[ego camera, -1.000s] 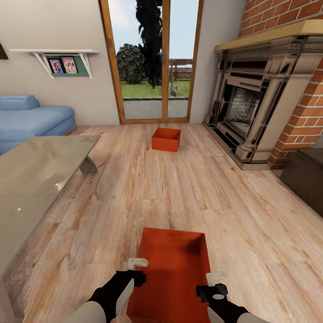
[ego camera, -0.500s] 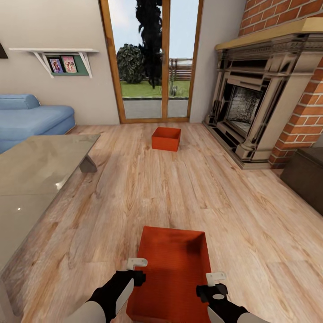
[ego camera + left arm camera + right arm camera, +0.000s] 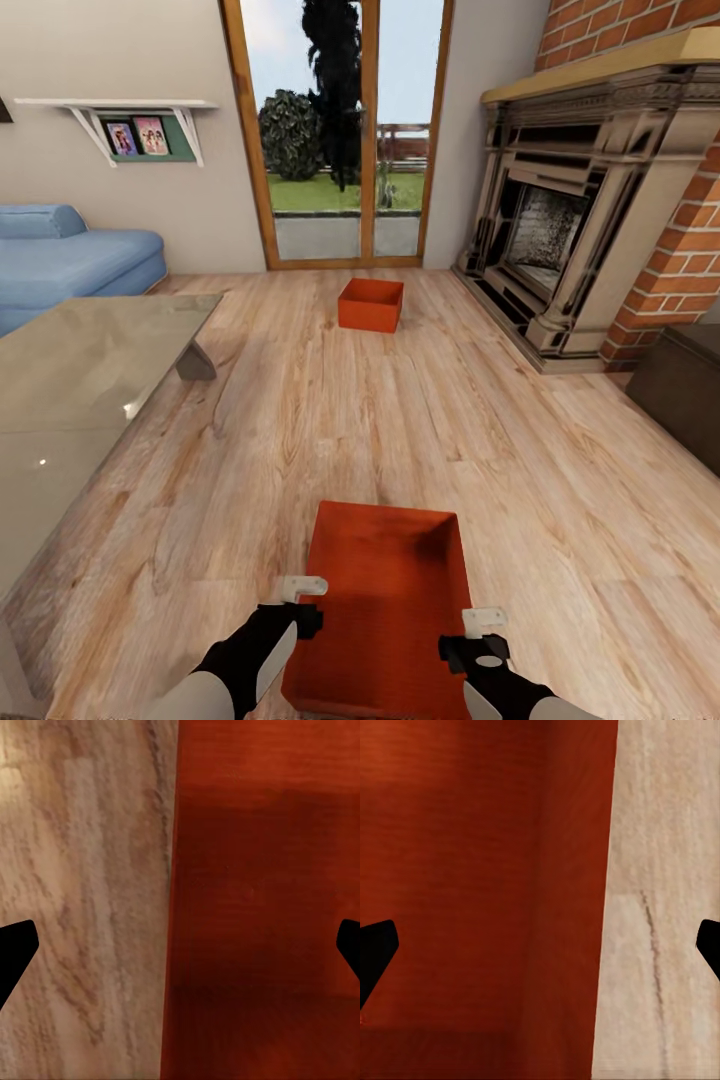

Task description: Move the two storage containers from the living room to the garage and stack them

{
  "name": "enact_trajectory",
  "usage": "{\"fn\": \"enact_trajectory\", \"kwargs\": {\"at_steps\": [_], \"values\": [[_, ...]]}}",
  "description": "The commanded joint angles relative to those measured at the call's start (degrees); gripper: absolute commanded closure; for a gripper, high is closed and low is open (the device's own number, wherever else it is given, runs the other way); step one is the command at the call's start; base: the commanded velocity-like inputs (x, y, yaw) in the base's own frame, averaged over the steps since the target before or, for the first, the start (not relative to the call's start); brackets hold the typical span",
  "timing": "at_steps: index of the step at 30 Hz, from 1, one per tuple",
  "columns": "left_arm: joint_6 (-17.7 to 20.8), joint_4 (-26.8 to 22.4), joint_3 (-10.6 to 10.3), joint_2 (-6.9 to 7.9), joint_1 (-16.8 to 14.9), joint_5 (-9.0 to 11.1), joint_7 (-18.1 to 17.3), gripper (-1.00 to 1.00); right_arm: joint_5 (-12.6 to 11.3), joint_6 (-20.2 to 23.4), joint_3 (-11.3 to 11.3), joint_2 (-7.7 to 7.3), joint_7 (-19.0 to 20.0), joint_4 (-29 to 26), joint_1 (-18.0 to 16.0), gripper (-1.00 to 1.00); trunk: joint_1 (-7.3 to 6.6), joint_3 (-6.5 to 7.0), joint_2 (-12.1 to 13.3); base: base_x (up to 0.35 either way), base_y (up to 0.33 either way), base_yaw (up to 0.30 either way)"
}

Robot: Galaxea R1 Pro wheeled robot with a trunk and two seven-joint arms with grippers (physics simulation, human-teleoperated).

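Two orange-red storage containers stand on the light wood floor of the living room. The near container (image 3: 385,590) lies just in front of me, its open top facing up. The far container (image 3: 371,304) sits before the glass door. My left gripper (image 3: 303,602) hovers over the near container's left wall (image 3: 174,945), open, one dark fingertip (image 3: 15,954) outside over the planks and the other inside. My right gripper (image 3: 483,632) hangs open over the right wall (image 3: 577,907) in the same way, with its fingertips (image 3: 375,952) wide apart. Nothing is gripped.
A low glass-topped table (image 3: 70,400) fills the left side, with a blue sofa (image 3: 70,262) behind it. The brick fireplace (image 3: 590,220) and a dark brown chest (image 3: 685,395) line the right. Bare planks (image 3: 380,420) run between the two containers.
The whole head view has shifted slightly, so the far room sits a little higher in the picture. Both grippers and the containers keep their places.
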Motion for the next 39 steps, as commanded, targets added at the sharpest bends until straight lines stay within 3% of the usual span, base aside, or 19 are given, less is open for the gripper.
{"fn": "enact_trajectory", "kwargs": {"at_steps": [1,13,15,22,39], "values": [[0.26,-0.07,-0.48,0.05,0.0,0.59,0.53,-1.0,-0.95,-0.22,0.47,0.0,-0.18,0.0,-0.03,-1.0,-0.01,-0.14,-0.02,0.0,0.0,0.0],[0.25,-0.26,-0.61,-0.02,-0.02,0.58,0.53,-1.0,-1.3,-0.24,0.47,-0.01,-0.17,0.0,-0.04,-1.0,-0.01,-1.23,-0.02,0.0,0.0,0.0],[0.25,-0.25,-2.45,-0.02,0.0,0.58,0.48,-1.0,-1.31,-0.24,0.47,-0.01,-0.17,0.0,-0.04,-1.0,-0.01,-1.41,-0.02,0.0,0.0,0.0],[0.25,-0.29,-4.94,-0.11,0.0,0.66,0.44,-1.0,-1.31,-0.24,0.47,-0.02,-0.17,0.0,-0.04,-1.0,-0.01,-2.05,-0.02,0.0,0.0,0.0],[0.06,-0.3,-5.17,0.13,-0.03,0.65,0.41,-1.0,-1.31,-0.24,0.47,-0.42,-0.17,0.0,-0.03,-1.0,-0.01,-3.57,-0.02,0.0,0.0,0.0]]}}
